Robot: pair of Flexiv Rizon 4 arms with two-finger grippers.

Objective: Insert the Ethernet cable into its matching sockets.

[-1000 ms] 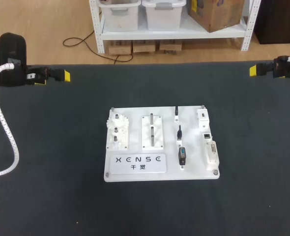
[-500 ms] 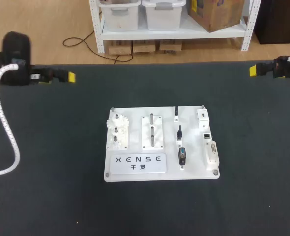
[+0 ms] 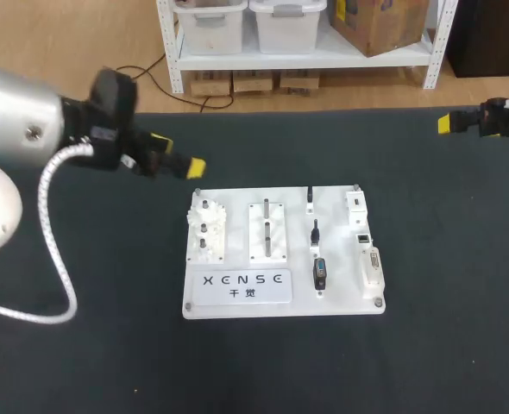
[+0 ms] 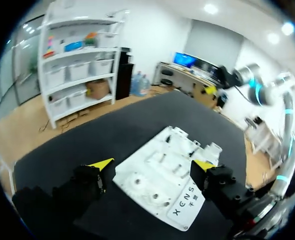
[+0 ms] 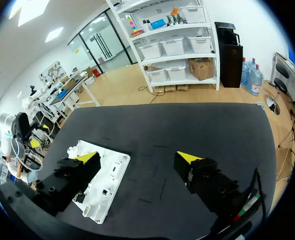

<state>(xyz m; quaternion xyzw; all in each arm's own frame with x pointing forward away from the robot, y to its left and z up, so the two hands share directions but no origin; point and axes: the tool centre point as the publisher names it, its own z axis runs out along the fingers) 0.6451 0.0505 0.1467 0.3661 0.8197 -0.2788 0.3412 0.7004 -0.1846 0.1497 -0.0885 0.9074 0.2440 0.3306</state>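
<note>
- Head view: the left arm (image 3: 13, 129) is seen entering from the left side, and the left pincer (image 3: 178, 153) is held over the dark worktop (image 3: 82, 362), near the far left corner of the white board (image 3: 341, 259).
- In the left wrist view this pincer (image 4: 152, 166) is shown released, its fingers (image 4: 101, 164) spread wide with nothing between them and the board (image 4: 137, 167) ahead.
- Three dark plugs (image 3: 315, 231) are set in a column right of the board's middle; which one belongs to the Ethernet cable cannot be told.
- White socket blocks (image 3: 371, 263) are lined along the board's right edge.
- The right pincer (image 3: 449, 123) is held at the worktop's far right edge, well apart from the board; it is likewise released and empty in its wrist view (image 5: 137, 157).
</note>
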